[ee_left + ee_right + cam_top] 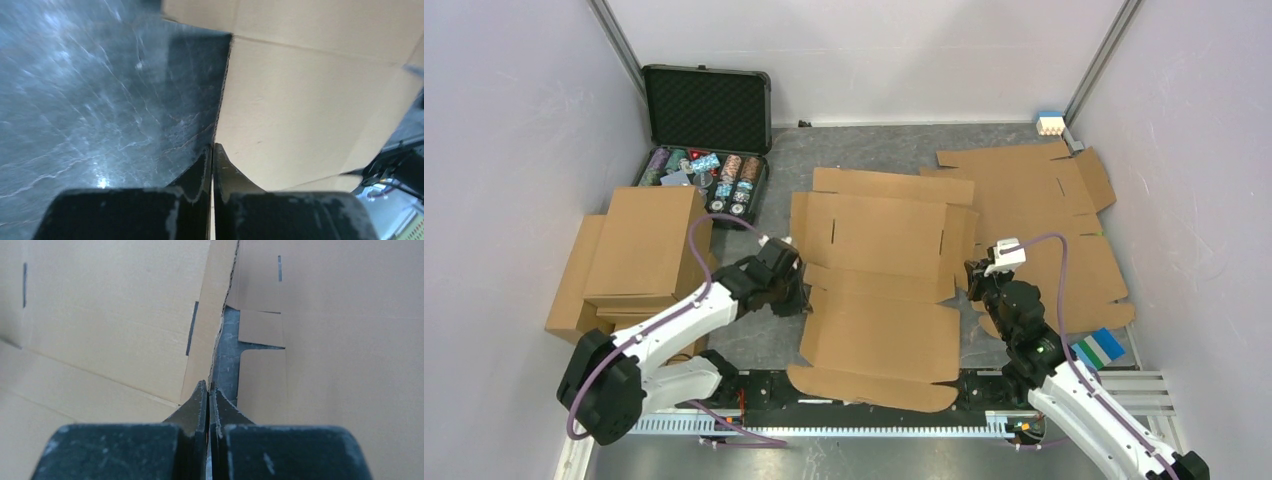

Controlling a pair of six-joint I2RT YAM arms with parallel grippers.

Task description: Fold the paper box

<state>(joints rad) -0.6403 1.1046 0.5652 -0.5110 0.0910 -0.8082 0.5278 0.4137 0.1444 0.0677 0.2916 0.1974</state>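
Note:
The paper box [879, 330] is a brown cardboard blank lying mostly flat in the middle of the table, with its back panel and side flaps partly raised. My left gripper [796, 292] is at its left edge. In the left wrist view the gripper [213, 147] is shut, and the edge of the cardboard [300, 100] runs between its fingers. My right gripper [974, 275] is at the box's right edge. In the right wrist view the gripper [208, 385] is shut on the edge of a raised flap [110, 315].
An open black case of poker chips [707, 140] stands at the back left. A stack of folded boxes [639, 250] sits left of my left arm. More flat blanks [1044, 200] lie at the back right. A blue-green item [1099, 347] lies by my right arm.

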